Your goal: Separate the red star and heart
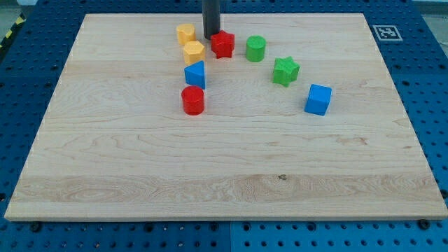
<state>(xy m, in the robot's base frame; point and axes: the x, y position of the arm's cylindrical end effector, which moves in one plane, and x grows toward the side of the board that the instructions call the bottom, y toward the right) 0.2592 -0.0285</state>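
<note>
The red star (222, 44) lies near the view's top, middle. Two orange-yellow blocks lie to its left: one (193, 52) close beside the star, six-sided, and one (185, 33) above it looking heart-like. My dark rod comes down from the view's top edge. My tip (211, 37) rests on the board just at the star's upper left, between the star and the upper orange block. I cannot tell whether it touches the star.
A blue block (195, 74) and a red cylinder (192, 100) lie below the orange blocks. A green cylinder (255, 48), a green star (285, 71) and a blue cube (318, 99) lie to the right. The wooden board (224, 182) is ringed by blue pegboard.
</note>
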